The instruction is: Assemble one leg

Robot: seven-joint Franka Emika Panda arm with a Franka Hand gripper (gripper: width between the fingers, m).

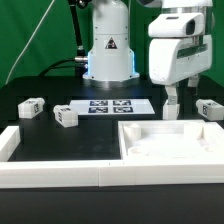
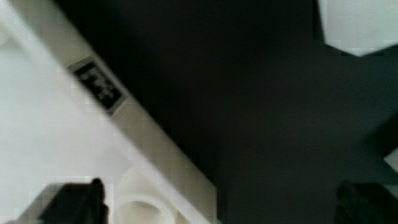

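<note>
Arm base (image 1: pixel 108 40): white glossy shell, rounded column shape, wider toward the foot. Black triangle mark (image 1: pixel 110 46) on its front, detail too small to read. Blue-lit ring (image 1: pixel 108 70) around the foot. Thin dark cable (image 1: pixel 70 62) beside the base on the exterior view's left. Wrist block (image 1: pixel 178 55): white, boxy, rounded corners, one side shaded grey. Dark seam near its upper end, with another white shell above it. Gripper (image 1: pixel 173 105): short and narrow, pale off-white in the exterior view. In the wrist view the fingers (image 2: pixel 71 203) look black, blocky and blurred. No screws or text can be made out.
</note>
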